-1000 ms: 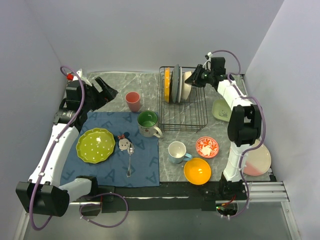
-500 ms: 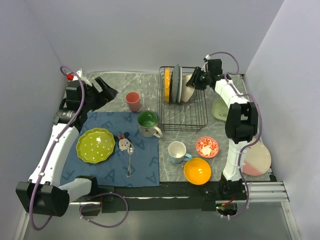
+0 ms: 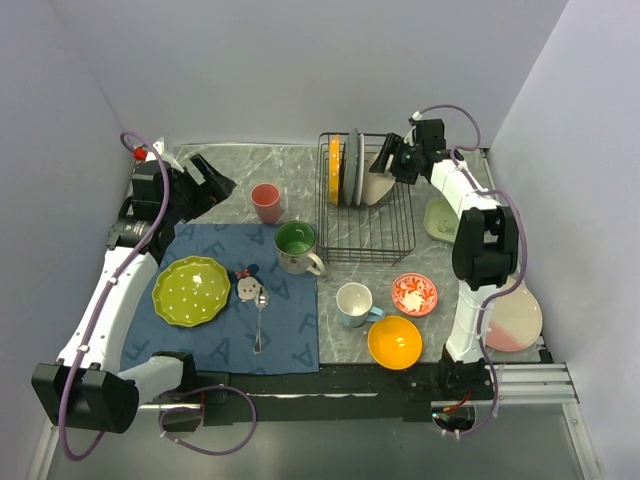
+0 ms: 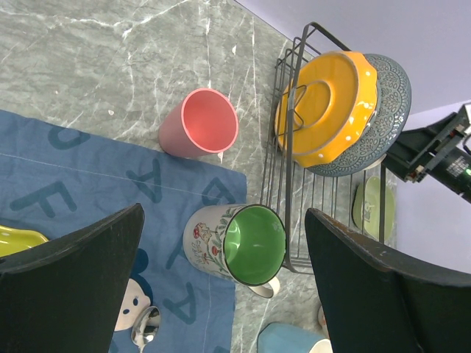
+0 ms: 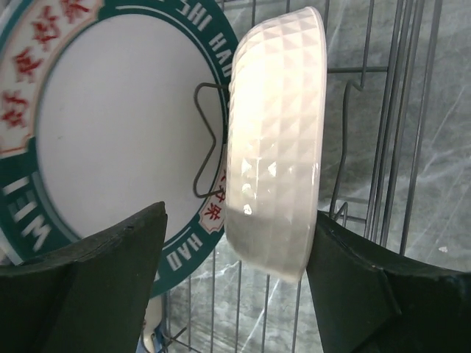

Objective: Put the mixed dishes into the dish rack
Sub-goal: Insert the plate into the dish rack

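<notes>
Spread wider now around the cream bowl (image 5: 276,132), our right end effector (image 5: 237,220) should, we judge, leave the dish rack (image 3: 385,235) straight.

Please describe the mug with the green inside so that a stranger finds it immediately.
Find the black wire dish rack. Just left of its near-left corner, on the far right corner of the blue cloth mat, stands a white ceramic mug. Only it has a green inside and painted flowers outside; the handleless pink cup behind is plain.
</notes>
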Controlling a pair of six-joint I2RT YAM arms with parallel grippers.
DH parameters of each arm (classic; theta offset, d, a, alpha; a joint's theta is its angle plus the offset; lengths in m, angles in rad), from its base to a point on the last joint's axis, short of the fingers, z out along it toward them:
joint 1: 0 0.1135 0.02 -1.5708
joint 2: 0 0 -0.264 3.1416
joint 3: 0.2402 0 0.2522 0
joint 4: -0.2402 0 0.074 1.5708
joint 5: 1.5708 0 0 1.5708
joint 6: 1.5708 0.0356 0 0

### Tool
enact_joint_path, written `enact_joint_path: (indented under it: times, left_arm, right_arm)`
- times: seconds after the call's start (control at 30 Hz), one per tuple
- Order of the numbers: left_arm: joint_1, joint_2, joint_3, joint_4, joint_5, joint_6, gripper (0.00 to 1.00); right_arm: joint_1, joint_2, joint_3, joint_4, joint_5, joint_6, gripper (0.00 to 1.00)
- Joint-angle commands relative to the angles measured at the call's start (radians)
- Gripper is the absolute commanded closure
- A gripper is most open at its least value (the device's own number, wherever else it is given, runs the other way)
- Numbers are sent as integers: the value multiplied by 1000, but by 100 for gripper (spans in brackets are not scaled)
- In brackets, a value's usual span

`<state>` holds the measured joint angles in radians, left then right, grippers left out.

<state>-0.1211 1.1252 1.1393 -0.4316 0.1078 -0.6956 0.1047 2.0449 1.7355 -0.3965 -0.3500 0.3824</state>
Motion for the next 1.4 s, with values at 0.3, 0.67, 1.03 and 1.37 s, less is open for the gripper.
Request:
enact_joint_path:
  times: [0.3,0.67,1.03,1.37]
  left_arm:
    - [6,-38,10,17,-2,5,3]
    - [6,-44,16,14,-5,7,3]
    - [6,-42,17,16,-3,7,3]
    - [5,-39,20,13,-8,7,3]
  right_arm:
    - [0,-158,-74,67,-33,32,30]
    - [-8,-213,-138,142,-138,69,34]
    - [-30,-239,-192,209,-214,98,36]
    - [-36,-206,-169,194,-211,93,56]
